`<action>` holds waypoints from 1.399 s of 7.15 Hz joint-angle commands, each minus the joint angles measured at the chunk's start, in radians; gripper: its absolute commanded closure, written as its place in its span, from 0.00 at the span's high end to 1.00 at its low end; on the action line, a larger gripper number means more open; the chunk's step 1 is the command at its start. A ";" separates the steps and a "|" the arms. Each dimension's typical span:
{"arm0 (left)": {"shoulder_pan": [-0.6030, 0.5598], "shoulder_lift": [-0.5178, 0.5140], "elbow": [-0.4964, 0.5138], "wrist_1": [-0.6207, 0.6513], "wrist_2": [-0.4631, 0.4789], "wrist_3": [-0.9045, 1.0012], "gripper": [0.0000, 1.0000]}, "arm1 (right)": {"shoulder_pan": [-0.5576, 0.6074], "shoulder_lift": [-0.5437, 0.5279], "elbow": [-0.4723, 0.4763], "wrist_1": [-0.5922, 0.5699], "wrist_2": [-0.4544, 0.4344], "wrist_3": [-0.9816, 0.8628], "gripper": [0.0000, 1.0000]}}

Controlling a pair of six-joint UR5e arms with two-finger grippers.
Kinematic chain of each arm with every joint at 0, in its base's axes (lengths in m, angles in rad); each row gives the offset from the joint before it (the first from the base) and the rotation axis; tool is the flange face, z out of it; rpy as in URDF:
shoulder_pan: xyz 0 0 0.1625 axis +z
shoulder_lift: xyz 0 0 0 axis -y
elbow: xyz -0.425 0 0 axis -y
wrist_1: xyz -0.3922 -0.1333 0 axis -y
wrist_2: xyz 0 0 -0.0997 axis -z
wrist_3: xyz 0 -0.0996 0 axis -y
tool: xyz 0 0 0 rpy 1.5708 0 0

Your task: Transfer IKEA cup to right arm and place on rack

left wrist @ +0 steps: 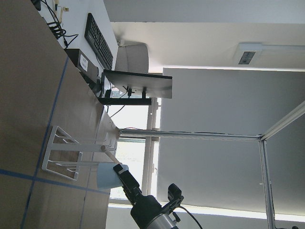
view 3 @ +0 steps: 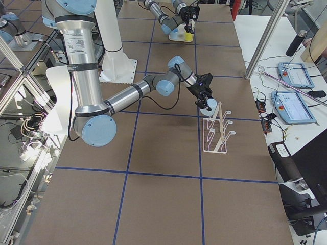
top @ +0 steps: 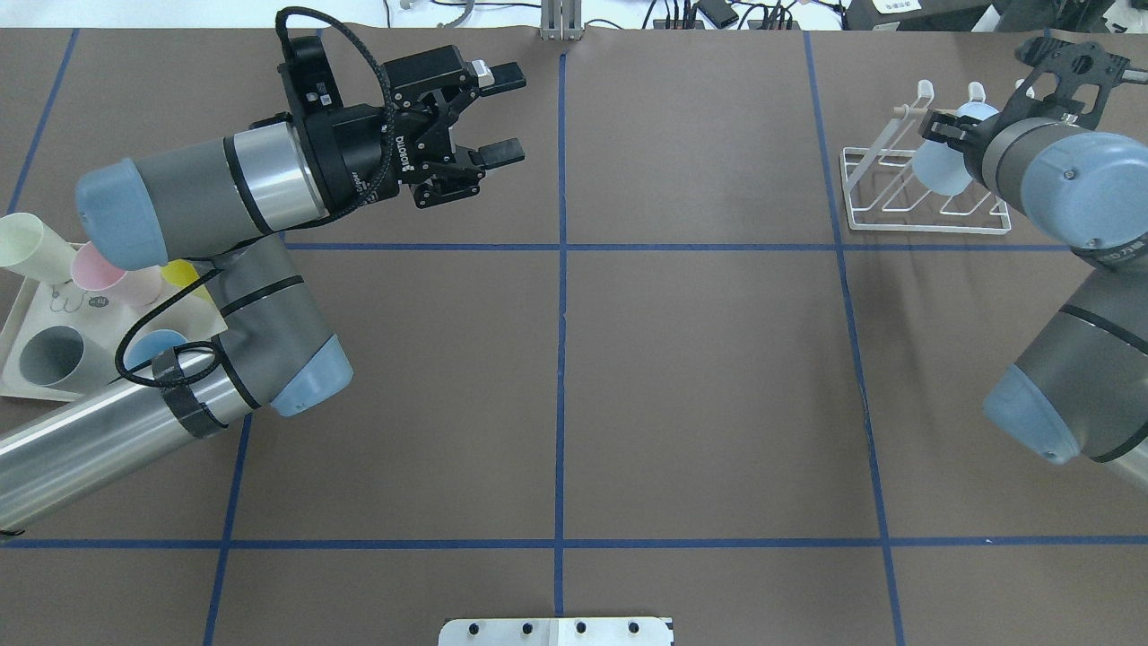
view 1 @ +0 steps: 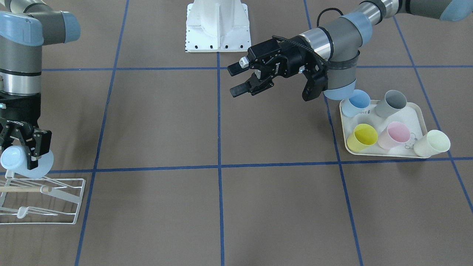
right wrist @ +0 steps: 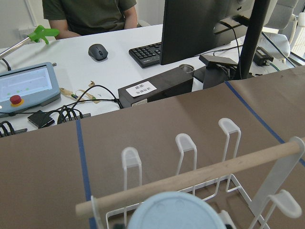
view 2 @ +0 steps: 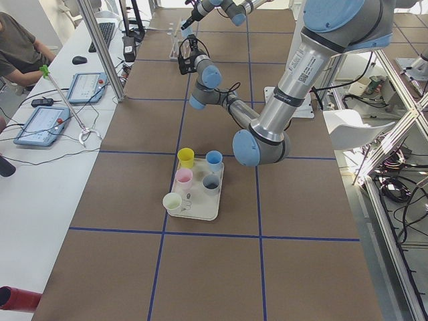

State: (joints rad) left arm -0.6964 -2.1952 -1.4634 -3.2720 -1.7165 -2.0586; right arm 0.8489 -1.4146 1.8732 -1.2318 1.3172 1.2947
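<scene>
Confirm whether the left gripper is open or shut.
Open: the jaws of the left gripper stand wide apart, with nothing between them.

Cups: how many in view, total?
6. Five on the tray: blue cup, grey cup, yellow cup, pink cup, cream cup. One pale cup held by the right gripper at the rack. None seems hidden.

Pretty standard UR look here: the left arm [top: 188, 193] and right arm [top: 1067, 170] both have grey tube links, shiny silver bands and pale blue joint caps. A black braided cable [top: 387, 94] loops off the left wrist, strapped down with black tape [top: 184, 395]. The left tool [top: 508, 115] and right tool [view 1: 25, 155] are black with white ROBOTIQ lettering. White base plate [view 1: 218, 29], row of dark screws.
</scene>
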 commanded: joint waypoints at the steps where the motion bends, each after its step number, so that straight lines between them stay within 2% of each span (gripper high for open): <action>1: 0.000 0.000 0.000 0.000 0.000 0.000 0.91 | -0.007 0.000 -0.012 0.000 0.002 0.001 0.00; 3: 0.000 0.000 0.000 0.000 0.002 0.000 0.91 | -0.016 0.000 -0.025 -0.002 0.002 0.000 0.00; 5: 0.000 0.000 0.000 0.000 0.000 0.000 0.91 | -0.025 0.003 -0.049 0.000 0.001 0.000 0.25; 6: 0.000 -0.001 0.000 0.000 0.000 0.000 0.91 | -0.025 0.003 -0.051 0.000 0.001 0.000 0.41; 7: 0.000 0.000 0.000 0.000 0.002 0.000 0.91 | -0.036 0.011 -0.051 0.000 -0.006 0.015 0.99; 10: -0.006 0.000 0.000 0.000 0.000 0.000 0.91 | -0.036 0.045 -0.048 0.000 -0.006 0.017 1.00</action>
State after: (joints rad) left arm -0.6983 -2.1957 -1.4634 -3.2720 -1.7154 -2.0586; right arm 0.8126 -1.3850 1.8182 -1.2318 1.3114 1.3118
